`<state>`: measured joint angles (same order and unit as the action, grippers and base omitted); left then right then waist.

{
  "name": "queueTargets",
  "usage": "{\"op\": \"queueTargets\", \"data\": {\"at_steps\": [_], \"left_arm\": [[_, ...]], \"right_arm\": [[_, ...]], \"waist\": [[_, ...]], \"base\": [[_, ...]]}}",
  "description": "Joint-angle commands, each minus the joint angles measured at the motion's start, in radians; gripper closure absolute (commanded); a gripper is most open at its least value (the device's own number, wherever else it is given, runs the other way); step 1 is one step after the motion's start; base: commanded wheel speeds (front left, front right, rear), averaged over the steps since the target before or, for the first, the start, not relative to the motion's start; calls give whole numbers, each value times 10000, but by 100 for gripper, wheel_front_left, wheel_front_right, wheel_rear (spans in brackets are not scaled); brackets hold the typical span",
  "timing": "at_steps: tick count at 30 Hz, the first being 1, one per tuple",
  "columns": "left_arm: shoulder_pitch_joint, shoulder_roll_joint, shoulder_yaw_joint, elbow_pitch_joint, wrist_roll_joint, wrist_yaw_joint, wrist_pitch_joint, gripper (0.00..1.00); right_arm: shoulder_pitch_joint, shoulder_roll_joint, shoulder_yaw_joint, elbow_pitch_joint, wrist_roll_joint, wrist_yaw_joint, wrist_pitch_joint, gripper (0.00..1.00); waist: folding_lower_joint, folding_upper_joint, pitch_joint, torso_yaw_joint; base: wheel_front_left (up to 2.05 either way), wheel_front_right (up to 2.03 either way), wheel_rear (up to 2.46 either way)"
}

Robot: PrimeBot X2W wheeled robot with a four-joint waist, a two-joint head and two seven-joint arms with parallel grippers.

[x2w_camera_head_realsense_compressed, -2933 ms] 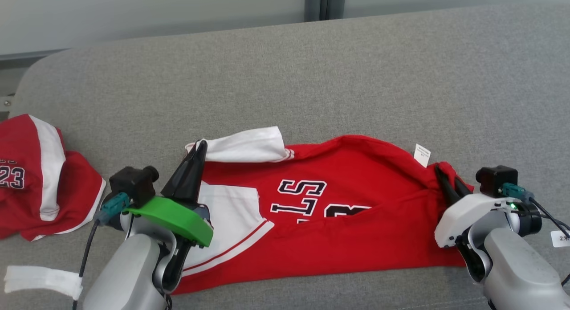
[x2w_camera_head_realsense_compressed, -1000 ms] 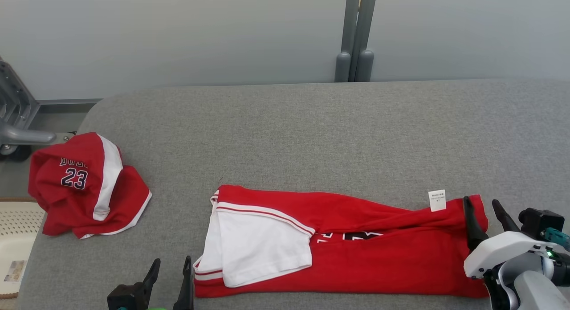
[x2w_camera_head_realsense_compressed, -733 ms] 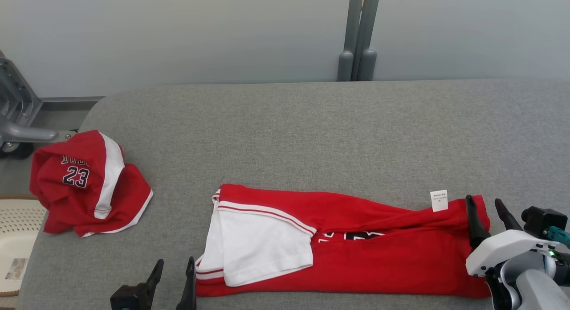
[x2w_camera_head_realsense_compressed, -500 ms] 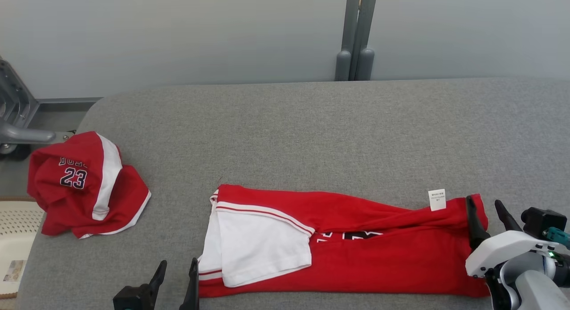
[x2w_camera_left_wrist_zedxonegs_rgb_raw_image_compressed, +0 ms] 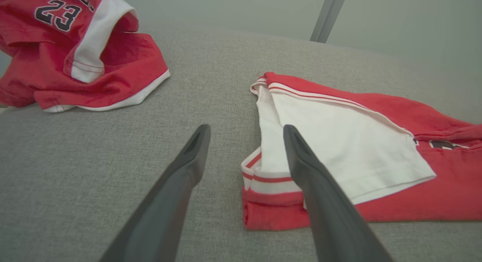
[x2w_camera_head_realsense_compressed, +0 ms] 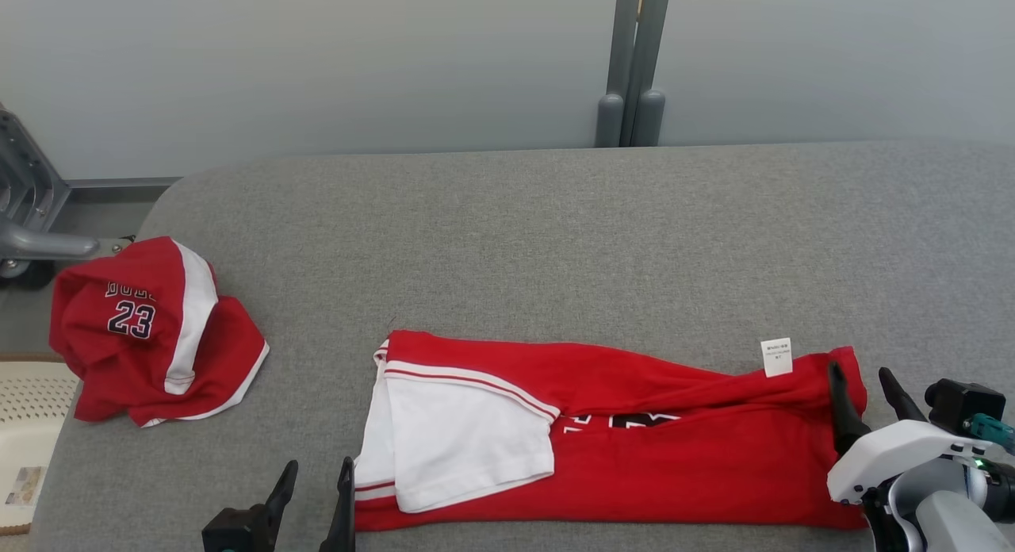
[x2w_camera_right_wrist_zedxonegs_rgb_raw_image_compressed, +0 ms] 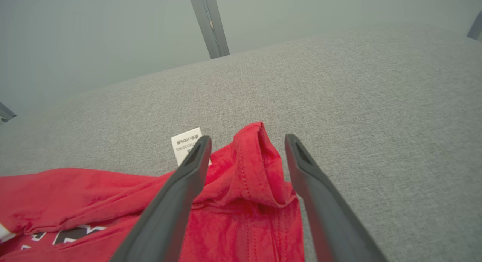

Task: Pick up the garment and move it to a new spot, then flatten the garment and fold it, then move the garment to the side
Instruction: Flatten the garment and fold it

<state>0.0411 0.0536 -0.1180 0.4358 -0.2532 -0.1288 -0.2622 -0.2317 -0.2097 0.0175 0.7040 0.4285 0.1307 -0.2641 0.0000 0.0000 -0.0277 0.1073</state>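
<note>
Nearest, the left claw [x2w_camera_head_realsense_compressed: 317,466] stood wide open at seven o'clock, at the white-sleeved end of the folded red jersey [x2w_camera_head_realsense_compressed: 634,457]; the right claw [x2w_camera_head_realsense_compressed: 858,371], equally wide, straddled the jersey's other end at four o'clock, gripping nothing. The jersey lay along the near edge of the grey counter [x2w_camera_head_realsense_compressed: 555,243]. Farther off, at nine o'clock, sat a crumpled second jersey [x2w_camera_head_realsense_compressed: 151,330].

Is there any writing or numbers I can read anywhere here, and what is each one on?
"23": on the crumpled red jersey at the left.
Small letters above that number: partly folded away, not readable.
Black-and-white letters on the folded red jersey: mostly hidden in the fold, not readable.
White tag on the folded red jersey: print too small to read.
</note>
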Motion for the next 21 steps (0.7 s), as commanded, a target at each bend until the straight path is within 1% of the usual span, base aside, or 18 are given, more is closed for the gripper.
{"op": "queueTargets", "data": {"at_steps": [1, 11, 21], "left_arm": [[175, 22, 47, -43, 66, -34, -30, 0], [250, 1, 241, -265, 231, -35, -30, 0], [138, -14, 192, -232, 145, -35, -30, 0]], "right_arm": [[76, -20, 13, 19, 2, -1, 3, 0], [281, 22, 59, -59, -2, -1, 3, 0], [200, 72, 68, 207, 92, -1, 3, 0]], "waist": [[0, 0, -21, -10], [0, 0, -92, -131], [0, 0, 170, -410]], "base": [[0, 0, 0], [0, 0, 0], [0, 0, 0]]}}
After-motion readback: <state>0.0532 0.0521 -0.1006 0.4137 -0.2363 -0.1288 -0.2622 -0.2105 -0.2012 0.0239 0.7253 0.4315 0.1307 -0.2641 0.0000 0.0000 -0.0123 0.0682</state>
